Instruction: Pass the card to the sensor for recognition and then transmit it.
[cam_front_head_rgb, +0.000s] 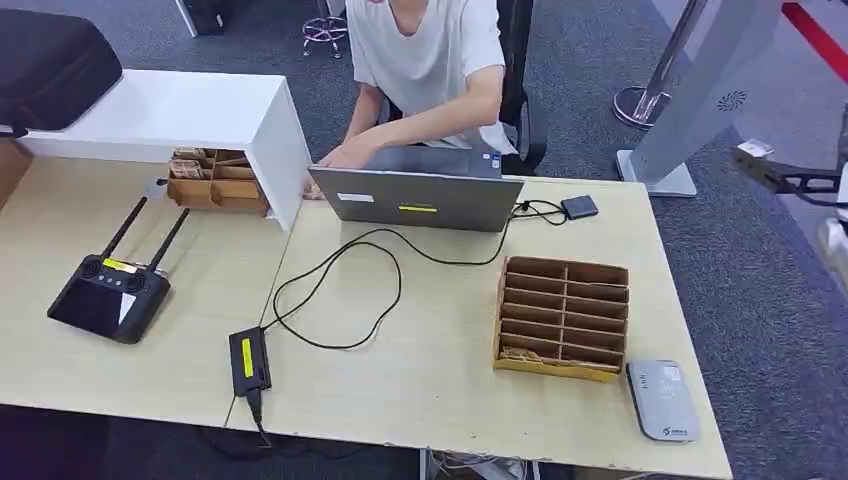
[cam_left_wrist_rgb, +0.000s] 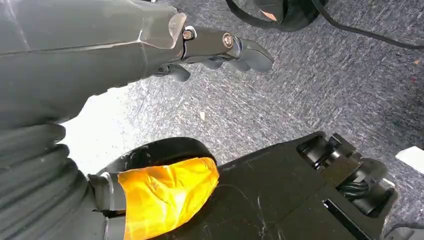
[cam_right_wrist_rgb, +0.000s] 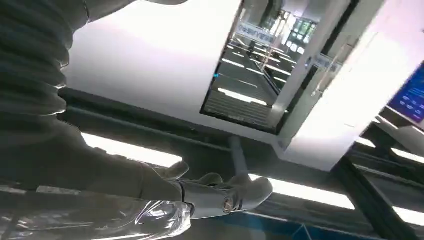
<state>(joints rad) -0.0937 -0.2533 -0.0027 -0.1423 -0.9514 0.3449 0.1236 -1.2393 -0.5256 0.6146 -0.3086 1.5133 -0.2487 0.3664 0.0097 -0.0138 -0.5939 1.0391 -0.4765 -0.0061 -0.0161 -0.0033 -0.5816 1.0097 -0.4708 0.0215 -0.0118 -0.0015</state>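
- My left hand (cam_left_wrist_rgb: 215, 50) hangs over grey carpet, fingers loosely apart, holding nothing.
- My right hand (cam_right_wrist_rgb: 210, 192) is raised, fingers loosely extended, empty.
- The grey sensor (cam_front_head_rgb: 665, 400) lies beside the cardboard organizer (cam_front_head_rgb: 563, 318) on the table (cam_front_head_rgb: 430, 390); I cannot tell which item is the card.

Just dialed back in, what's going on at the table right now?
Nothing is being handled by the robot yet. The left robot hand hangs over the carpet holding nothing, and the right robot hand is raised toward the ceiling lights, fingers slightly curled, also holding nothing. On the table, the cardboard slot box sits beside the grey sensor near the front right corner. A person opposite is working at the laptop.
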